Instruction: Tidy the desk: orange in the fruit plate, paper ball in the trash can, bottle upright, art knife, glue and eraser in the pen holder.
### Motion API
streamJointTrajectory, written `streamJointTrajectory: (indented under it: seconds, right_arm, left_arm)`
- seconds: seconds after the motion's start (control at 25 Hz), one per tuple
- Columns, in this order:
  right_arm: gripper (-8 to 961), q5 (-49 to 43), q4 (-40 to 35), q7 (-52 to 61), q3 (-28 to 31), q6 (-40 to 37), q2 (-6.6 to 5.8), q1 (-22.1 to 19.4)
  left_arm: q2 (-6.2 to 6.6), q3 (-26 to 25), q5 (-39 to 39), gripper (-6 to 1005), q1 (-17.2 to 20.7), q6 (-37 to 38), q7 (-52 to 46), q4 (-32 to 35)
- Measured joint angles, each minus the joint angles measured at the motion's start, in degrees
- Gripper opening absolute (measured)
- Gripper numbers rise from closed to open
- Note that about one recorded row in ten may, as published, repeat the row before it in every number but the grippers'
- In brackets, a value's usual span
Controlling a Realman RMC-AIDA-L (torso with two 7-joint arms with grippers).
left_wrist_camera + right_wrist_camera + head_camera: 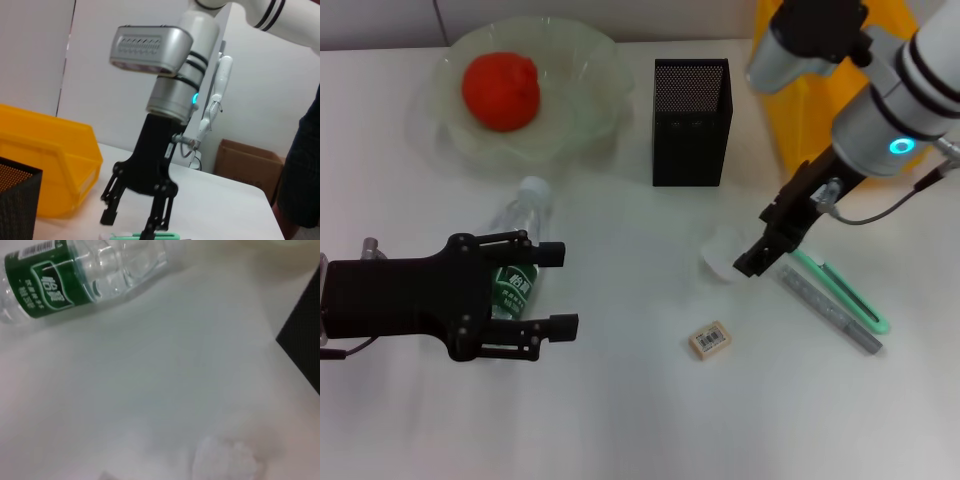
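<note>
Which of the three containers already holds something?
The fruit plate, holding the orange; the pen holder looks empty, and the trash can is mostly hidden.

Robot lab, white desk (pixel 620 420), bare white walls (pixel 100 90), cardboard box (pixel 245 162)

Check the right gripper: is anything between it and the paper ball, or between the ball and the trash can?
Nothing visible blocks either. The right gripper is open right above the paper ball. The trash can stands behind it; the pen holder is off to the side, not in the way.
</note>
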Motion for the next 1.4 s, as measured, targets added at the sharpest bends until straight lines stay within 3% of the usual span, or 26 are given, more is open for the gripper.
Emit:
streamJointTrajectory:
  seconds: [0.48,0.84,1.0,1.04,1.08,1.16,1.24,1.28,1.32,1.4]
  right_arm:
    - [707,4.1,9.1,-0.7,-6.1,9.4,0.24,2.4]
    - [525,4.6,6.8,-0.5,-5.8,8.0,0.23,1.2]
    - [482,4.4,-4.4,0.4,-1.8,1.6,-0.13,-3.2]
    - [475,4.3,-8.4,0.5,0.4,0.0,-0.16,-4.6]
    - [467,4.1,-17.9,0.6,6.5,-2.2,-0.24,-8.5]
    - [468,4.1,-21.2,0.7,9.0,-1.7,-0.25,-10.3]
    - [469,4.2,-27.1,0.7,13.7,2.0,-0.10,-14.4]
    - [469,5.2,-29.2,0.5,16.0,9.9,-0.04,-18.0]
    - [470,5.2,-29.2,0.5,16.0,9.9,-0.04,-18.0]
    - [471,7.7,-27.3,-0.7,16.3,18.1,-0.18,-20.6]
  left_arm:
    - [0.00,-0.7,0.1,833,0.4,1.3,0.9,0.0]
    - [0.00,-2.2,0.1,831,0.9,2.0,1.3,0.0]
    - [0.08,-5.3,0.1,831,1.4,4.8,1.5,0.0]
    - [0.08,-5.3,0.1,830,1.4,4.8,1.5,0.0]
    - [0.09,-6.3,0.1,830,1.6,5.7,1.5,0.0]
    - [0.09,-6.5,0.1,830,1.7,5.9,1.5,0.0]
    - [0.09,-6.5,0.1,829,1.7,5.9,1.5,0.0]
    - [0.09,-6.5,0.1,829,1.7,5.8,1.5,0.0]
    - [0.09,-6.5,0.1,829,1.7,5.8,1.5,0.0]
    - [0.09,-6.5,0.1,829,1.7,5.5,1.2,0.0]
